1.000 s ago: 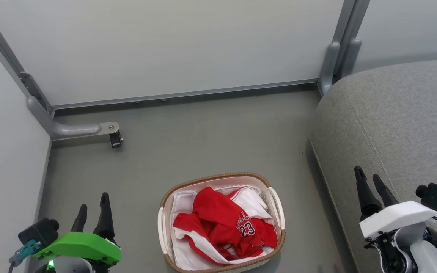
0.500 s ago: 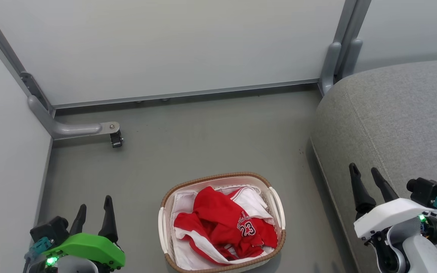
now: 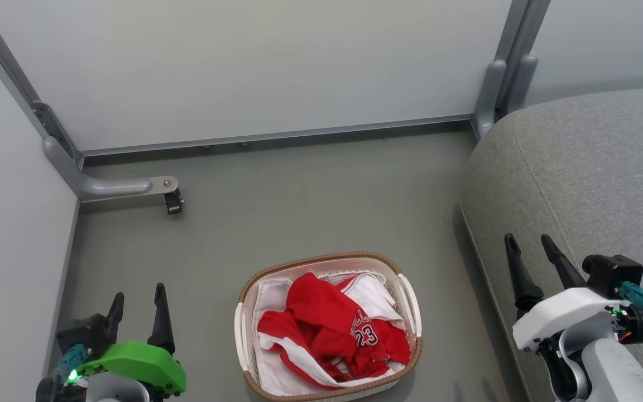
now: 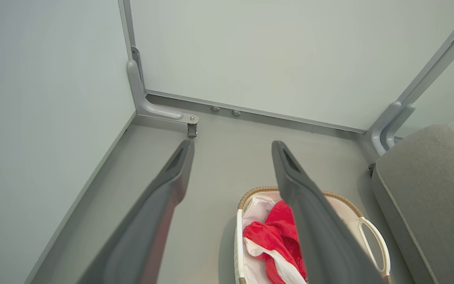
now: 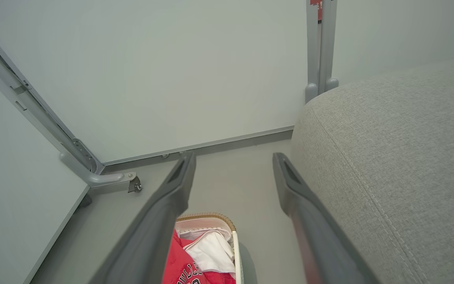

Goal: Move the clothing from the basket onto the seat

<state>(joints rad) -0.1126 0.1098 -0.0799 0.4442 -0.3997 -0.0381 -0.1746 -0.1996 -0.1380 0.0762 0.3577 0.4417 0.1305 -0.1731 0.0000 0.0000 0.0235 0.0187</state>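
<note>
Status: pre-grasp, nothing picked up yet. The jersey lies crumpled in the basket on top of the white liner, with the number 23 facing up. The basket stands on the floor between the two arms. The seat is near on its right, with a strip of floor between them. No red cloth on the part of the seat in view.

Left gripper: fingers spread, nothing between them. It sits low and to the left of the basket, well apart from it.
Right gripper: fingers spread, also empty. In the head view it sits against the seat's front edge, to the right of the basket.
Neither touches the cloth or the basket.

My read of the step: approach phase, and the first reach into the basket hasn't begun. Task progress is about nil.

My read of the next move: bring one arm over the basket, fingers pointing down and kept apart. Aim at the raised red bunch near the middle and close on a thick fold. The right arm looks the better pick, since it's on the seat side and the carry is shorter.

Watch-outs:
- The liner lies right under the jersey, so a deep pinch could drag it along.
- The basket looks light and may lift or slide if the cloth snags.
- Loose ends will trail, so lift high enough to clear the rim before swinging right.
</note>
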